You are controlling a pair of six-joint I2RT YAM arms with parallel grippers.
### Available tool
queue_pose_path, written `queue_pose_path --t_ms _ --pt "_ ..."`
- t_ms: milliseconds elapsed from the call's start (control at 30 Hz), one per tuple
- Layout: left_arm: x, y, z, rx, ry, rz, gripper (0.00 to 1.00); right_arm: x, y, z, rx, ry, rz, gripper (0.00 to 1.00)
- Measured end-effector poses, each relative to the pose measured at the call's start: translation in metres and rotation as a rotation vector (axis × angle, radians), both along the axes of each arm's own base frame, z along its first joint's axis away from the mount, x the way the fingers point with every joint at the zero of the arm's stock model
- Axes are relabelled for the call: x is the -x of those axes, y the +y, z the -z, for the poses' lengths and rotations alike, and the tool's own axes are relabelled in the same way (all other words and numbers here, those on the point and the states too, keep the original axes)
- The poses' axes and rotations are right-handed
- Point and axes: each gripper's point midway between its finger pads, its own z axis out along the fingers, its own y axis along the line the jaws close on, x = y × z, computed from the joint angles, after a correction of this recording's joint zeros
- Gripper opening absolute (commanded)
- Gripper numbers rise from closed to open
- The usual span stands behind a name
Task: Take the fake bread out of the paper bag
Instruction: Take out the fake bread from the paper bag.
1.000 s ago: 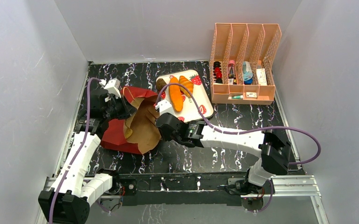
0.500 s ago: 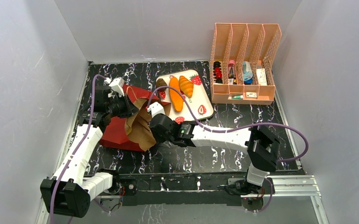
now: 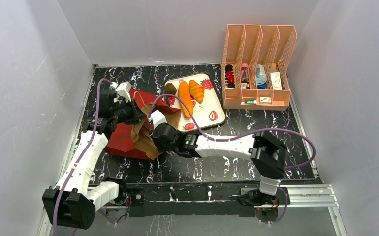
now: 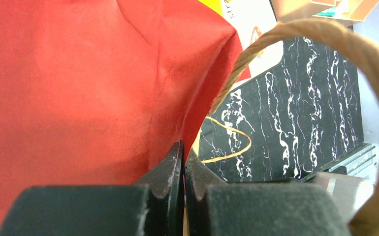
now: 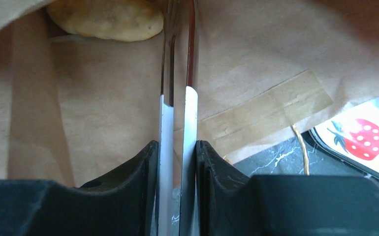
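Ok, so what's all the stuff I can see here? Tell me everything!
paper bag: one, red with a brown inside, lying on its side, left of the table
tan bread: one, pale tan, inside the bag
tray: one, white with strawberries, behind the bag
baguette: one, orange, on the tray
croissant: one, orange, on the tray
roll: one, dark brown, on the tray
rack: one, peach, back right, holding small bits too tiny to name
tongs: one pair, metal with white handles, reaching into the bag
table: one, black marbled
left claw: one, black, shut on the bag's red edge
right claw: one, black, shut on the tongs
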Motion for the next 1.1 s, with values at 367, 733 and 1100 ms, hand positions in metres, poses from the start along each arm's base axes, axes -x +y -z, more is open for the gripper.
queue_pose_path --t_ms 367,733,1100 --pt "0.005 -0.002 0.003 0.009 0.027 0.013 0.0 -0.019 0.024 0.036 0.057 -0.073 0.035 0.32" --pt "-0.004 0.013 0.004 -0.019 0.012 -0.055 0.0 -0.039 0.038 0.038 0.062 -0.168 0.141 0.34" --pt "0.0 0.003 0.002 0.004 0.017 -0.017 0.0 -0.011 0.049 0.039 0.155 -0.273 0.023 0.34"
